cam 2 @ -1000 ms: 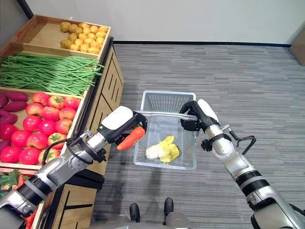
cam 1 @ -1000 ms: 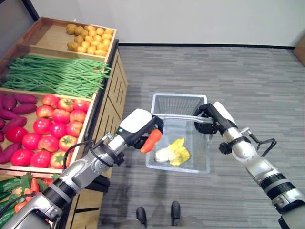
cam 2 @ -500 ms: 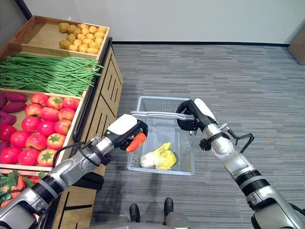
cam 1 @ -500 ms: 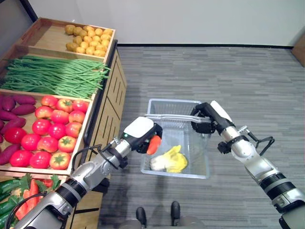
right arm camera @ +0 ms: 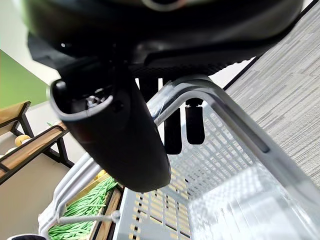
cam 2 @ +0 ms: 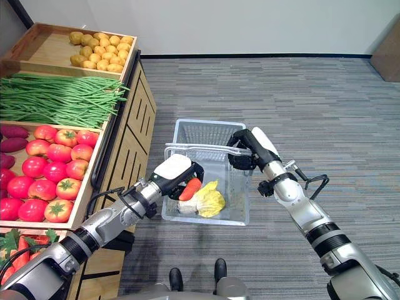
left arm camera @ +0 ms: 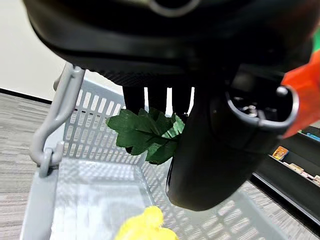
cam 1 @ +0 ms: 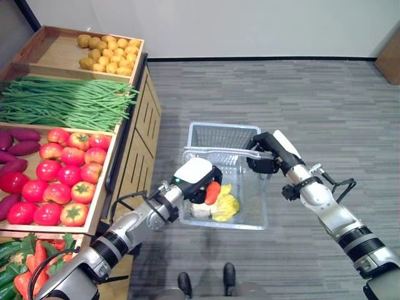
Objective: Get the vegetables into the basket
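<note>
A clear grey plastic basket [cam 1: 256, 215] hangs beside the wooden produce stand, with my right hand [cam 1: 265, 159] shut on its handle [right arm camera: 230, 117]. A yellow-green leafy cabbage [cam 1: 224, 204] lies inside it. My left hand [cam 1: 194, 179] is over the basket's near left part, shut on an orange carrot [cam 1: 212, 192] whose green leaves [left arm camera: 147, 135] show past the fingers. The carrot's tip points down at the cabbage.
The wooden stand [cam 1: 134, 150] on the left holds potatoes [cam 1: 105, 53], green beans [cam 1: 62, 103], tomatoes [cam 1: 62, 175], sweet potatoes [cam 1: 22, 140] and, at the bottom left, carrots and cucumbers [cam 1: 19, 281]. Grey carpet [cam 1: 300, 94] spreads to the right.
My left hand has carried the carrot right and down, from beside the basket's left rim to over its inside. The right hand has brought the basket a little nearer the stand.
</note>
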Available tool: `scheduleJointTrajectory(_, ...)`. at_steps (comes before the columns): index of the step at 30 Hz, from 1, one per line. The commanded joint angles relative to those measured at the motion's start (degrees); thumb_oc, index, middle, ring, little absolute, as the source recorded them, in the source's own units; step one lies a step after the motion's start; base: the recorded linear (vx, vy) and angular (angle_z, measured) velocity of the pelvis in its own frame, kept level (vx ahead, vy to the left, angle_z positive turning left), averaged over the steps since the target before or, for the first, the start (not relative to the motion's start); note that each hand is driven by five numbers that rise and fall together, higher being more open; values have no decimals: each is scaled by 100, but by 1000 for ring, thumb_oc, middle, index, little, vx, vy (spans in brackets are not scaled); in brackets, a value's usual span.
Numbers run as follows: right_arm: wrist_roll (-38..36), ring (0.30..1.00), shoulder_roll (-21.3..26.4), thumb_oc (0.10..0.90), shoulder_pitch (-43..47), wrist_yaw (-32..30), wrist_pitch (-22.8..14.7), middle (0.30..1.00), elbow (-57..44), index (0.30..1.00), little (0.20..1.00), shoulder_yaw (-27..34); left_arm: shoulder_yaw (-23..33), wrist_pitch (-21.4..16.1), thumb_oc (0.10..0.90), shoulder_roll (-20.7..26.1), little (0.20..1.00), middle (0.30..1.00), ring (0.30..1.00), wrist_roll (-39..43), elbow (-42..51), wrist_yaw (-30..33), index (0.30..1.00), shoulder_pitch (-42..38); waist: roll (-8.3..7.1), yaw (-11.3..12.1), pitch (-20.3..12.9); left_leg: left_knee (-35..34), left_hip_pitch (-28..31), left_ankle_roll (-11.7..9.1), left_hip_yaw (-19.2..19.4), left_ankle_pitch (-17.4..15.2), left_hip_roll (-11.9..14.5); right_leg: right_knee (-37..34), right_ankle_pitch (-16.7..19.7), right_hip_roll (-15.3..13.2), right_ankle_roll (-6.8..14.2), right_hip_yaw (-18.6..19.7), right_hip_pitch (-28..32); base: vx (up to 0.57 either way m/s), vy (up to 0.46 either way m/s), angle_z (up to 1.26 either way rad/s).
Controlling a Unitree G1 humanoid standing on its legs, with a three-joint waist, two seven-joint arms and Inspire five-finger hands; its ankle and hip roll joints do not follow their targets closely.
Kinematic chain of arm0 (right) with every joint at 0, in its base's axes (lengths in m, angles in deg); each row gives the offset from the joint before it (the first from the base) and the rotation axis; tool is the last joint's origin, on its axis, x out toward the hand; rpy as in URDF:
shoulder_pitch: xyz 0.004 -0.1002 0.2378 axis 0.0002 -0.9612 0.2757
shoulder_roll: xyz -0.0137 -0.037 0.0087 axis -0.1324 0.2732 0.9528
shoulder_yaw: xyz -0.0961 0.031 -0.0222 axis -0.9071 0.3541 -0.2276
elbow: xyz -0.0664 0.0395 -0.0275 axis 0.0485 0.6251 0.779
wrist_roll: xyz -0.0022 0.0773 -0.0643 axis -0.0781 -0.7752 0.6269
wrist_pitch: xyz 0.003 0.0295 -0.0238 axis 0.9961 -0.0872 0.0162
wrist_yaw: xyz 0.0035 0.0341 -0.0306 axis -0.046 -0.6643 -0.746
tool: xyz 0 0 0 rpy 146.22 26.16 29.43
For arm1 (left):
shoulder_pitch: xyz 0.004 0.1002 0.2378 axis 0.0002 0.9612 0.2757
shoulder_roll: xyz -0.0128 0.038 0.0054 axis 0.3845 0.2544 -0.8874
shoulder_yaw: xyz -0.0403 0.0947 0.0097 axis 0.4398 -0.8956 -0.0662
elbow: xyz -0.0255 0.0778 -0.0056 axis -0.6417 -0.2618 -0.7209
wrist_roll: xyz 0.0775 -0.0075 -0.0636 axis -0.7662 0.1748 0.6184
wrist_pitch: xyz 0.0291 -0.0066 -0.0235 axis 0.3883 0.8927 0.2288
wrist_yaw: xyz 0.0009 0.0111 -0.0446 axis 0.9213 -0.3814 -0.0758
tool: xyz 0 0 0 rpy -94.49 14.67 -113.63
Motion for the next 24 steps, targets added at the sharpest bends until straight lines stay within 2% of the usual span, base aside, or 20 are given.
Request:
scheduleJointTrajectory(1, -679, 300, -474, 400, 871, -247, -816, 300, -840, 300, 300, 246, -231, -181, 400, -178, 300, 300, 300, -51, -452, 293, 300, -808, -476, 12, -784, -6, -59, -356, 97, -183, 271, 47, 183, -1005, 844, -150, -75, 0, 0, 0)
scheduleJointTrajectory(18, -1002, 300, -704, 400, 833, -116, -832, 300, -1296, 300, 300, 173, -396, -16, 400, -698, 300, 300, 300, -135, -1030, 286, 300, -866, -473, -54, -770, -6, -26, -369, 134, -184, 328, 44, 133, -942, 805, -116, -62, 0, 0, 0)
scheduleJointTrajectory(24, -1092, 300, -654, 400, 779, -55, -868, 300, -1521, 300, 300, 192, -435, 70, 400, -687, 300, 300, 300, -377, -1290, 238, 300, -874, -471, -71, -769, -6, -19, -376, 148, -191, 349, 40, 123, -931, 799, -115, -52, 0, 0, 0)
